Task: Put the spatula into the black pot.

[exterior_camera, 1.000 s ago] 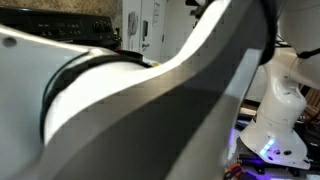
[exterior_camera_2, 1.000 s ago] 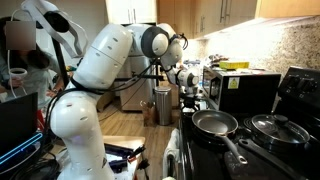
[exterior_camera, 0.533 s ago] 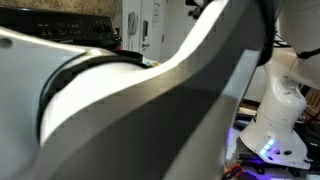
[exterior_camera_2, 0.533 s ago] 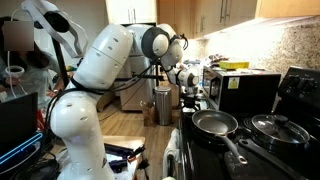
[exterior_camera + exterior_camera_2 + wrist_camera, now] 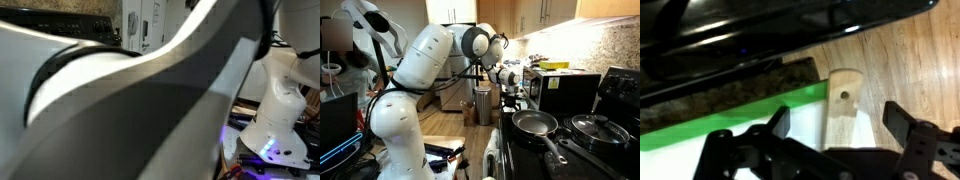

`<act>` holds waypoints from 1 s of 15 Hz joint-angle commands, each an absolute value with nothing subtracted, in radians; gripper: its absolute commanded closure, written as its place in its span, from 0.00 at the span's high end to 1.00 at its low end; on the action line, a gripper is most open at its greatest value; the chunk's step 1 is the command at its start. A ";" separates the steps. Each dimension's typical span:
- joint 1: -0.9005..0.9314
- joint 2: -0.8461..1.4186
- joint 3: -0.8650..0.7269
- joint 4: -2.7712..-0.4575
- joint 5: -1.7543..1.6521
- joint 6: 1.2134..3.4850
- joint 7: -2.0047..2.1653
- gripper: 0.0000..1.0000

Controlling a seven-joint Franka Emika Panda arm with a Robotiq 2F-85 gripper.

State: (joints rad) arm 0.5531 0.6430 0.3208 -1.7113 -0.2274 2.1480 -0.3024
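Observation:
In the wrist view the spatula (image 5: 844, 108) is a pale tan flat strip with a small hole near its end. It stands between the two dark fingers of my gripper (image 5: 840, 125). The jaws are open, with a gap on each side of the strip, and its lower part is hidden behind the gripper body. In an exterior view the gripper (image 5: 510, 92) hangs beyond the frying pan (image 5: 534, 123), near the stove's far end. I can make out the black pot in an exterior view. My own arm (image 5: 150, 100) fills nearly all of an exterior view.
A lidded pot (image 5: 588, 128) sits on the stove next to the frying pan, whose long silver-grey handle (image 5: 560, 158) points to the front. A microwave (image 5: 563, 90) stands behind. A bin (image 5: 483, 105) is on the floor. A white robot base (image 5: 278, 115) stands at the right.
The arm link close to the camera in an exterior view has shifted, showing more dark underside. The gripper's place by the stove looks unchanged.

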 commanded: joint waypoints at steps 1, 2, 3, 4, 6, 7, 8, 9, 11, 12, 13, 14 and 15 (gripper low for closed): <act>0.546 0.637 0.322 -1.688 -0.250 2.095 -0.298 1.00; 0.544 0.641 0.323 -1.683 -0.248 2.092 -0.299 0.75; 0.541 0.648 0.326 -1.676 -0.242 2.086 -0.307 0.72; 0.541 0.650 0.326 -1.673 -0.242 2.088 -0.308 0.67; 0.539 0.652 0.324 -1.669 -0.241 2.089 -0.307 0.53; 0.538 0.654 0.325 -1.668 -0.239 2.088 -0.308 0.45; 0.538 0.654 0.325 -1.668 -0.239 2.090 -0.306 0.40; 0.537 0.653 0.329 -1.669 -0.235 2.087 -0.308 0.34; 0.538 0.653 0.335 -1.668 -0.235 2.070 -0.312 0.22; 0.537 0.654 0.340 -1.666 -0.232 2.060 -0.319 0.15; 0.538 0.655 0.342 -1.665 -0.234 2.057 -0.316 0.09; 0.537 0.651 0.341 -1.668 -0.234 2.060 -0.313 0.08; 0.536 0.644 0.341 -1.674 -0.234 2.064 -0.313 0.10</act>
